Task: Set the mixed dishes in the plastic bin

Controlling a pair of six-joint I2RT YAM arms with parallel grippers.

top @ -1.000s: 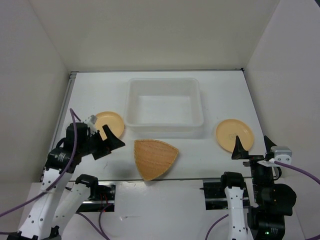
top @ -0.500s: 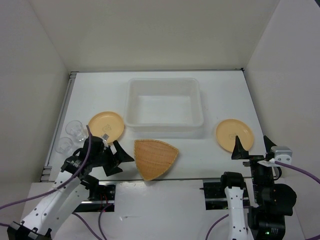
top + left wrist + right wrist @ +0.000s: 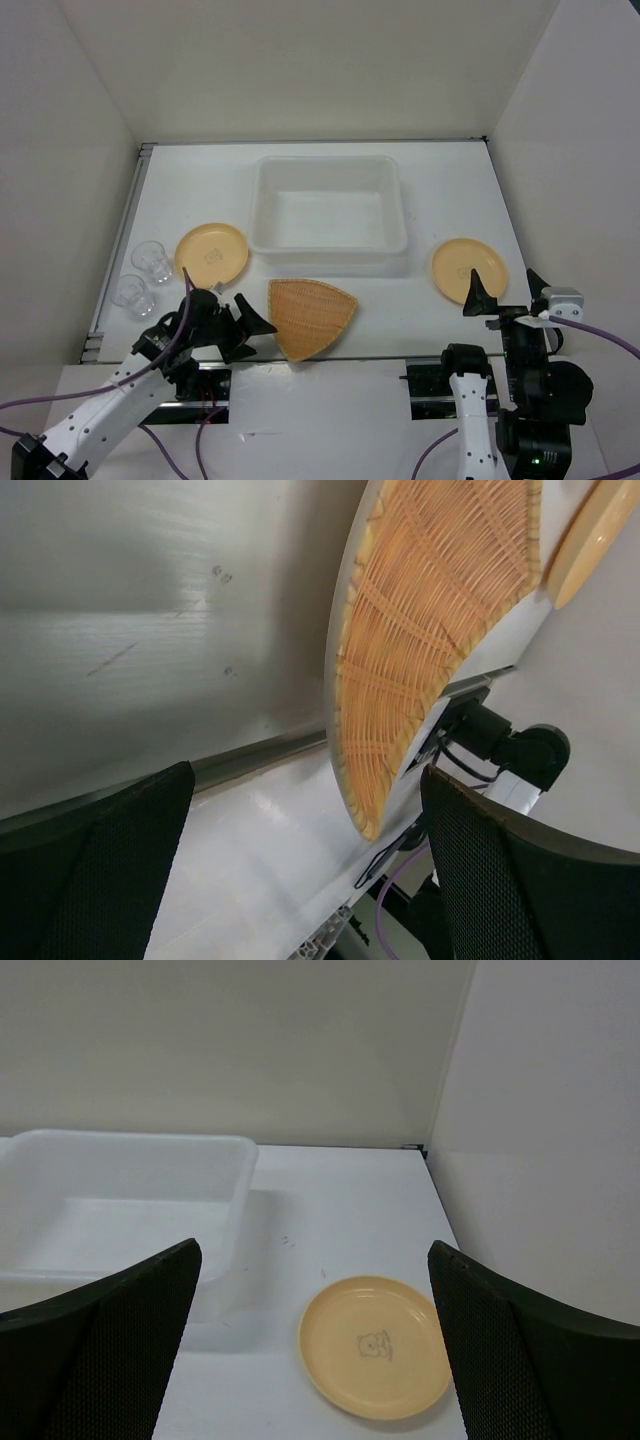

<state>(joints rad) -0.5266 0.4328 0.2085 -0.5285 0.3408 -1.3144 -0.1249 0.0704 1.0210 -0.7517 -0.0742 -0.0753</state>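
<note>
Clear cups (image 3: 150, 259) show only from above, left of the plate (image 3: 212, 252).

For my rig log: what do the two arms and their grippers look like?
The left arm and right arm have white links and black joints. A purple cable trails from each. The left gripper and right gripper have black, pointed fingers with a fine mesh texture. No markings show.

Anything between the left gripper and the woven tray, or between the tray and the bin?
Nothing visible. The open left gripper sits right beside the tray, and the empty bin lies just beyond the tray's far edge.
</note>
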